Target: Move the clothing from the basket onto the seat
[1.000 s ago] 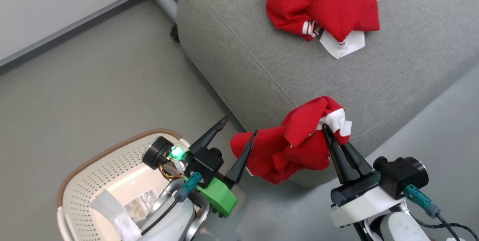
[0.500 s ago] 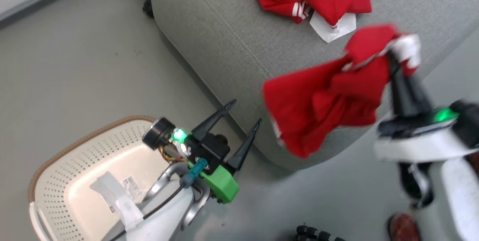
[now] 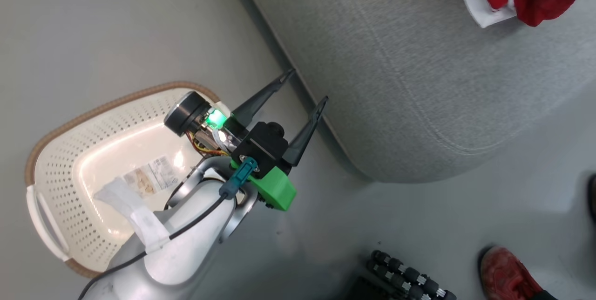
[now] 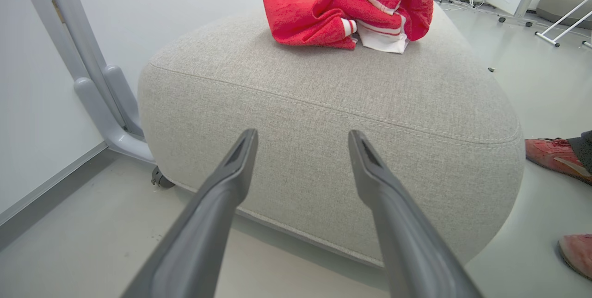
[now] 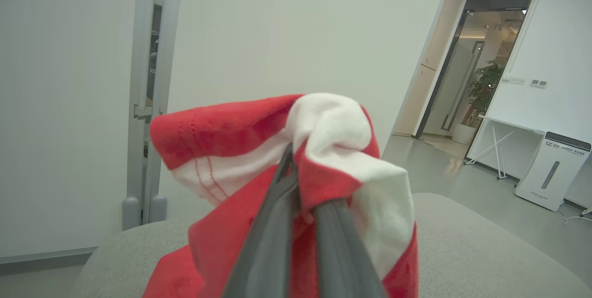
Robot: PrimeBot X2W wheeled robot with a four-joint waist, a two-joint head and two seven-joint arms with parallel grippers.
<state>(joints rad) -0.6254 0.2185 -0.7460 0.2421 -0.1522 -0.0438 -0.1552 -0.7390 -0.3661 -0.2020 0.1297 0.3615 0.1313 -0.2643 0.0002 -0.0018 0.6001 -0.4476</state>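
Two garments matter: the lying garment (image 4: 305, 15) rests on the seat (image 4: 323, 94), and the held garment (image 5: 222, 131) is clamped in the right gripper's (image 5: 299, 173) closed fingers above that cushion, so letting go should drop it straight down. The left gripper (image 3: 308, 85), fingers apart and holding nothing, hangs low beside the basket (image 3: 56, 165).

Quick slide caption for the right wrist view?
The right gripper shut on red-and-white clothing, held over the grey seat.
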